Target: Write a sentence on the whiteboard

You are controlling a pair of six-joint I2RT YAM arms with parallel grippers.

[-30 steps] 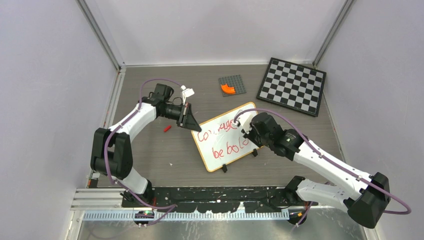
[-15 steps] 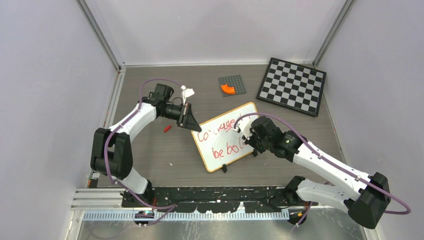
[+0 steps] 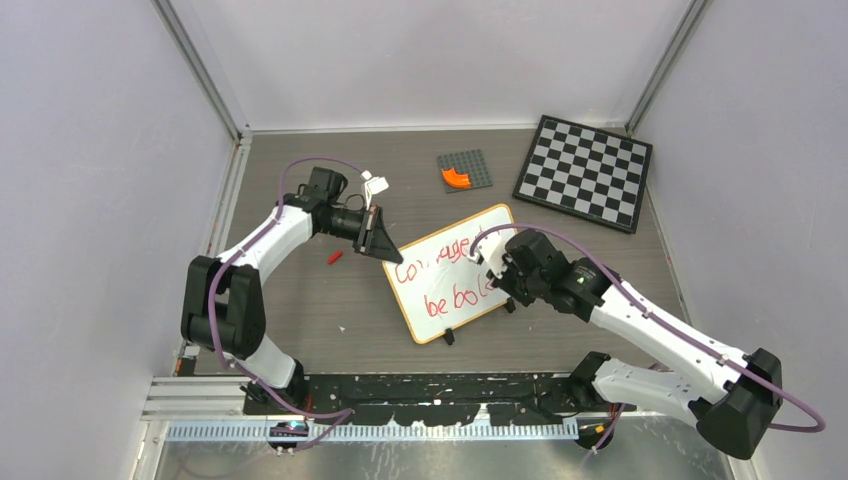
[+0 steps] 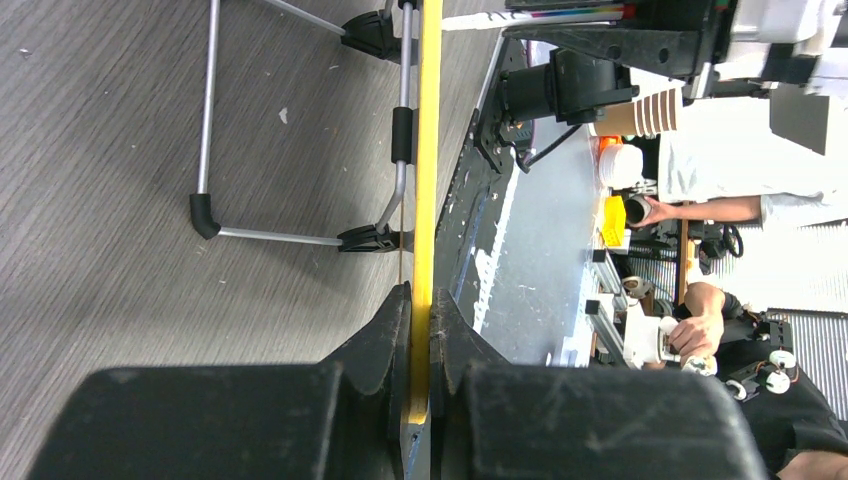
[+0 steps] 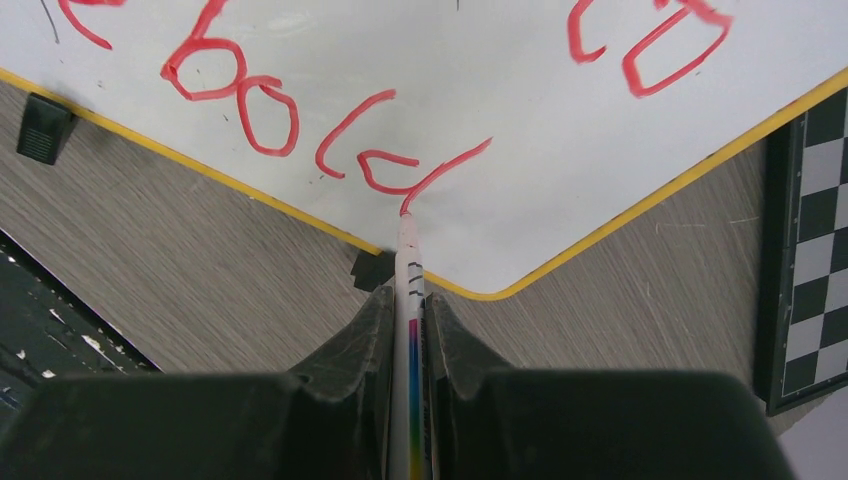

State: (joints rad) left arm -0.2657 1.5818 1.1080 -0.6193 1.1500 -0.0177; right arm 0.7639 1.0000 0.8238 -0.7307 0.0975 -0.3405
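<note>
The whiteboard [image 3: 430, 300], white with a thin orange frame, stands tilted at the table's middle. It carries the sentence [image 3: 440, 275] in red lettering, two lines, partly hidden by my right arm. My left gripper [image 3: 385, 248] is shut on the board's upper left frame edge [image 4: 428, 150]. My right gripper [image 3: 497, 275] is shut on a white marker [image 5: 408, 260]. The marker's red tip touches the end of the "d" stroke in the right wrist view, where "bold" [image 5: 300, 120] shows on the board [image 5: 520, 120].
A black-and-white chequered board [image 3: 585, 172] lies at the back right, also seen in the right wrist view [image 5: 810, 250]. A grey studded plate [image 3: 465, 170] with an orange piece sits at the back. A small red cap [image 3: 334, 257] lies left of the whiteboard.
My right gripper has shifted the marker slightly toward the near side over the second line's end. The left arm and the board have not moved.
</note>
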